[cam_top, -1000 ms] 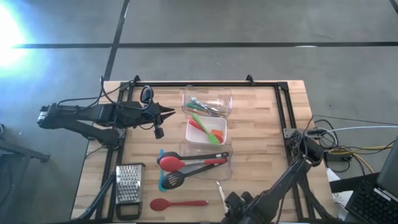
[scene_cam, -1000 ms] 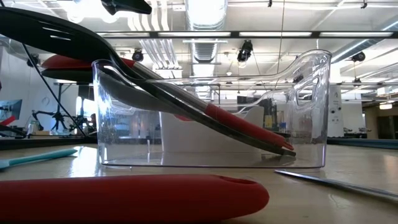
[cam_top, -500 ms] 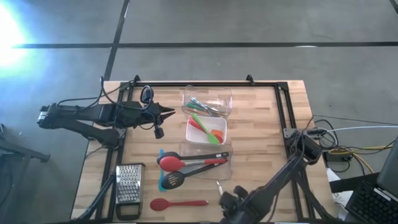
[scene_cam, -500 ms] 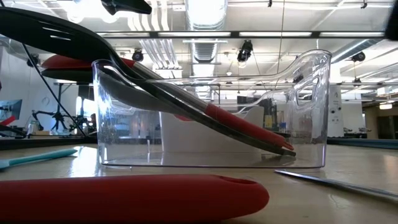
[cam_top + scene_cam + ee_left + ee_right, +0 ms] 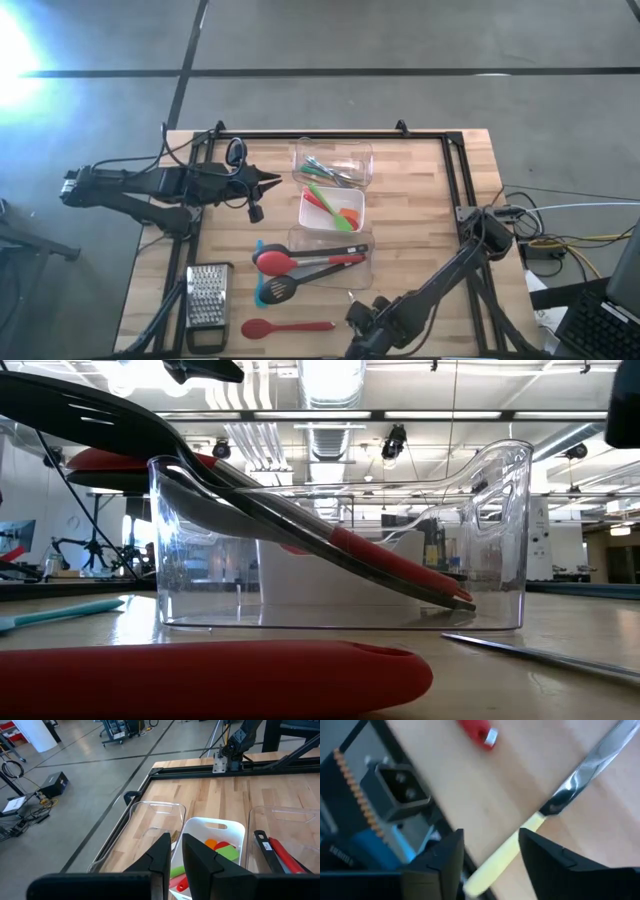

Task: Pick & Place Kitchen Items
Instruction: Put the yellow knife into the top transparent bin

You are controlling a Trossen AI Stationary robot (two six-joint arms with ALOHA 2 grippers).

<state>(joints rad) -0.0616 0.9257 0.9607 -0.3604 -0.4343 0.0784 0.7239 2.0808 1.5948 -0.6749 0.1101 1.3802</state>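
Note:
A knife with a pale yellow handle (image 5: 506, 851) and a steel blade (image 5: 590, 770) lies flat on the table near its front edge (image 5: 351, 298). Its blade also shows in the low view (image 5: 545, 654). My right gripper (image 5: 492, 841) hangs over it, open, one finger on each side of the handle without touching it; it shows in the high view (image 5: 354, 318) too. A red spoon (image 5: 285, 327) lies on the table to the knife's left. Black and red utensils (image 5: 310, 262) rest across the near clear tub (image 5: 362, 272). My left gripper (image 5: 173, 851) waits slightly open at the far left (image 5: 272, 181).
A white tub (image 5: 318, 222) holding green and orange tools and a far clear tub (image 5: 360, 152) line up behind the near tub. A steel grater (image 5: 207, 296) stands at the front left, with a teal tool (image 5: 261, 291) beside it. A black frame (image 5: 455, 180) borders the table.
My right gripper has moved along the table's near edge toward the left, coming over the knife, and its wrist has turned. In the low view a dark part of it has come in at the upper right. Nothing on the table has moved.

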